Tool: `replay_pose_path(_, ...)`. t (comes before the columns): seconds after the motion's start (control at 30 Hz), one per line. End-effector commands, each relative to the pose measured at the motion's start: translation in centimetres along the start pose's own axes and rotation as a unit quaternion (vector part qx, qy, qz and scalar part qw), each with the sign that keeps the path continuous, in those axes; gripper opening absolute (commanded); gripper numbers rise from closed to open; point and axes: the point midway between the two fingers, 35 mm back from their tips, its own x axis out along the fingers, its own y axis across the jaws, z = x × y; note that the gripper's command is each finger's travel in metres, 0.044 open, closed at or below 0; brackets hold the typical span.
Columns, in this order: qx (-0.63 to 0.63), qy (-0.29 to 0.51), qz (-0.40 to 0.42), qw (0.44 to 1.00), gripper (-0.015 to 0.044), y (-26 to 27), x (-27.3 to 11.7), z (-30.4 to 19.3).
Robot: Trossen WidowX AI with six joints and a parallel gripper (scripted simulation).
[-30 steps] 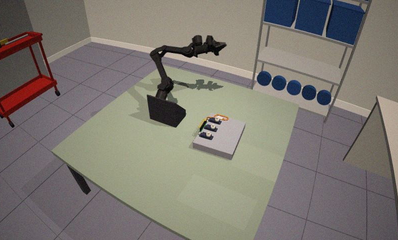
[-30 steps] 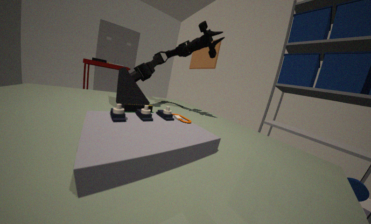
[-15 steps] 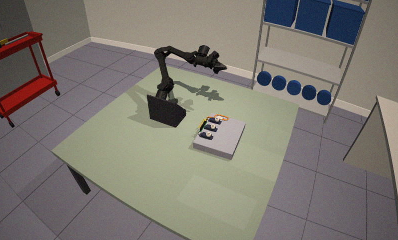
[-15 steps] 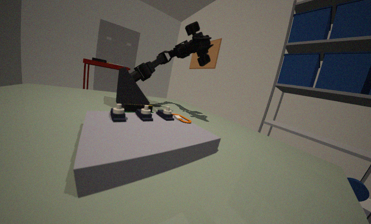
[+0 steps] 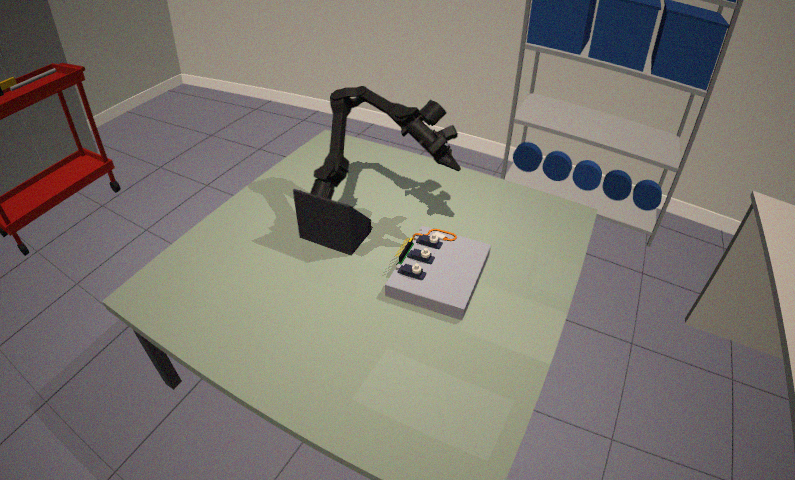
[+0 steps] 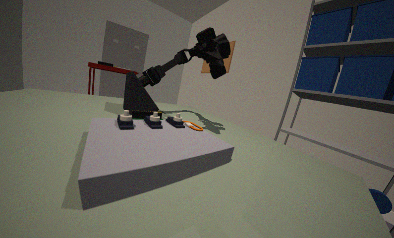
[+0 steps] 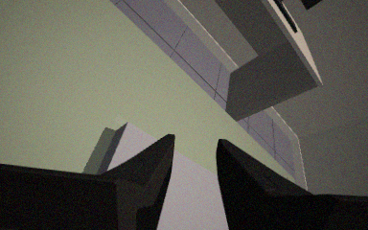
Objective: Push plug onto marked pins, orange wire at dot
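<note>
Servo lead (image 5: 455, 236) (image 6: 201, 129) loops at twelve o'clock on the pale block (image 5: 452, 276) (image 6: 151, 147), seen from above; narrowly parted fingers (image 5: 449, 161) hold nothing.

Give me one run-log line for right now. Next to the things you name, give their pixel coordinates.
gripper (image 5: 459, 168) (image 7: 195, 144): partly open, nothing held | position: above table (image 5: 258, 309) (image 6: 266, 182) (image 7: 52, 72) | orange lead (image 5: 453, 235) (image 6: 201, 128): at holder's (image 5: 449, 270) (image 6: 151, 150) (image 7: 191, 192) far corner
</note>
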Motion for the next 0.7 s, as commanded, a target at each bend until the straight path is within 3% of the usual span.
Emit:
replay_pose_path(0.0,0.018,0.045,0.024,0.999,0.0115,0.4,1.5,-1.0)
replay_pose_path(0.67,0.163,0.315,0.145,0.924,0.0115,2.8,7.6,-9.0)
